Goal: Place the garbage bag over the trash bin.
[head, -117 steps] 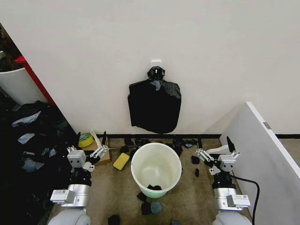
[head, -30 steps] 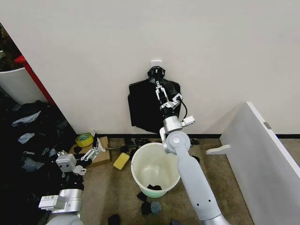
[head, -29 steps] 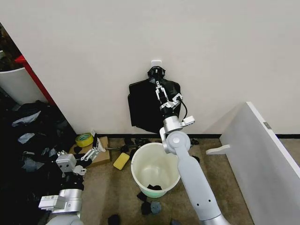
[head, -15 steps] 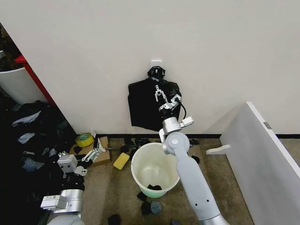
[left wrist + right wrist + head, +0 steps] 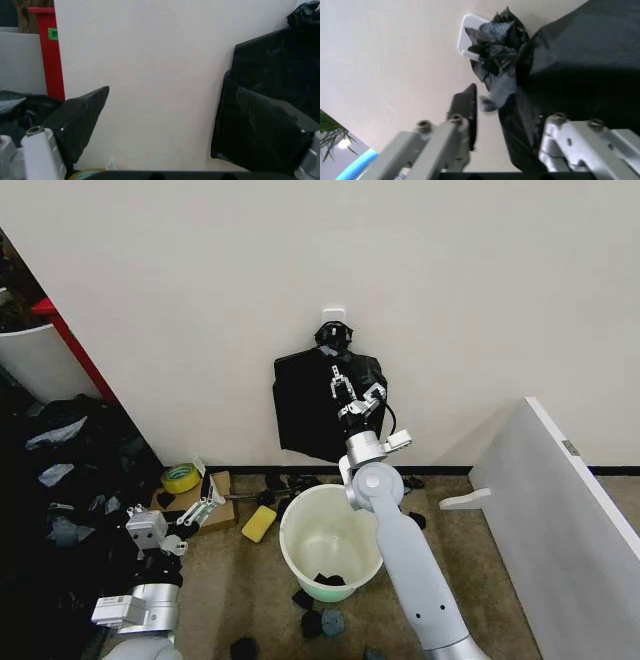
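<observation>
My left gripper point(image 5: 205, 506) sits low beside me, fingers apart, holding nothing. Trash bin point(image 5: 332, 542) stands on the floor below my raised right arm. Right gripper point(image 5: 349, 387) is up at the wall, jaws mostly closed against the hanging bundle of black bags point(image 5: 308, 412), just under its knotted top point(image 5: 497, 56).

The head view looks forward and down at the wall point(image 5: 450, 290) and floor from well back. The right wrist view sits close beneath the bundle of black bags point(image 5: 580, 78), facing up the wall. The left wrist view, low and farther off, shares that bundle point(image 5: 272, 101).
</observation>
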`<state>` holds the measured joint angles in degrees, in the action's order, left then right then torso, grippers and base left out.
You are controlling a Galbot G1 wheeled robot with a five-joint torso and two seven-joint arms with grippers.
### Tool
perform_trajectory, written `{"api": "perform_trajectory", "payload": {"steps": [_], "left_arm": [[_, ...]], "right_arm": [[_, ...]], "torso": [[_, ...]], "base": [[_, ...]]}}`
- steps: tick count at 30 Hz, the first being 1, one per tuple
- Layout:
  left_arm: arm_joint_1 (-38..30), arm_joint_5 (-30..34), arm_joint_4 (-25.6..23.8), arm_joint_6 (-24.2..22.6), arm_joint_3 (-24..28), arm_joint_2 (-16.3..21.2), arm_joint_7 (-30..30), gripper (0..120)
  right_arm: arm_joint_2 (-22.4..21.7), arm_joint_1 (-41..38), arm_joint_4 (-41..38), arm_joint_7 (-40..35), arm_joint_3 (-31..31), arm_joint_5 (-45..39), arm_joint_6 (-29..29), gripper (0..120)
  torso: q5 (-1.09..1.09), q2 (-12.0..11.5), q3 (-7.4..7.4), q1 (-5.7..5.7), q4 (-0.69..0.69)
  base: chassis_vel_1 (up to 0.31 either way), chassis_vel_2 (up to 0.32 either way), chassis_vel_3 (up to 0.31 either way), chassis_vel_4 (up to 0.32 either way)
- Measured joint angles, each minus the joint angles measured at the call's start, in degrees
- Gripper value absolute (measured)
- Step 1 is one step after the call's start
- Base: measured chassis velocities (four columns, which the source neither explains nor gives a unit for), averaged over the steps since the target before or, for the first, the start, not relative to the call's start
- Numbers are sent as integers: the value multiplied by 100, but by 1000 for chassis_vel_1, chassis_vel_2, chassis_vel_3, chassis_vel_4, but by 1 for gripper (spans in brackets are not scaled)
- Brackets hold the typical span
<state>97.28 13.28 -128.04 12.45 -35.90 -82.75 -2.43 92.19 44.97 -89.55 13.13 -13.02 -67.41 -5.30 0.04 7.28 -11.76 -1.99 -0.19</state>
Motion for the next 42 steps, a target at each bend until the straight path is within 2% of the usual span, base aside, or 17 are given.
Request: {"api": "perform_trajectory", "payload": {"steps": [3, 5, 8, 12, 13, 18, 28, 33, 42], "left_arm": [[-5, -16, 1, 7, 0, 0, -11, 100], [-5, -23, 1, 10, 0, -2, -16, 100], [-6, -27, 2, 12, 0, -2, -25, 100], [-5, -42, 6, 24, 0, -9, -41, 100], [-5, -42, 6, 24, 0, -9, -41, 100], [-3, -50, 16, 33, -3, -7, -62, 100], [-10, -54, 36, 41, 13, 20, -69, 100], [-6, -53, 14, 42, 61, 36, -69, 100], [31, -85, -62, 52, 114, 33, -63, 100]], "right_arm": [[-1, -30, 40, 16, -23, -51, -5, 41], [-2, -32, 71, 16, -29, -51, -6, 46], [-3, -33, 110, 16, -31, -44, -6, 39], [-4, -72, 173, 16, -37, -11, -12, 20], [-4, -72, 173, 16, -37, -11, -12, 20], [-5, -96, 174, 46, -42, -3, -26, 0], [-146, 399, -95, 322, 133, 195, -94, 0], [-491, 1079, -470, 650, 339, 473, -126, 0], [-963, 1815, -795, 1094, 546, 1003, -218, 0]], "torso": [[0, 0, 0, 0, 0], [0, 0, 0, 0, 0], [0, 0, 0, 0, 0], [0, 0, 0, 0, 0], [0, 0, 0, 0, 0], [0, 0, 0, 0, 0], [0, 0, 0, 0, 0], [1, 0, 1, 1, -1], [1, 0, 1, 1, 0]], "base": [[0, 0, 0, 0], [0, 0, 0, 0], [0, 0, 0, 0], [0, 0, 0, 0], [0, 0, 0, 0], [0, 0, 0, 0], [0, 0, 0, 0], [0, 0, 0, 0], [0, 0, 0, 0]]}}
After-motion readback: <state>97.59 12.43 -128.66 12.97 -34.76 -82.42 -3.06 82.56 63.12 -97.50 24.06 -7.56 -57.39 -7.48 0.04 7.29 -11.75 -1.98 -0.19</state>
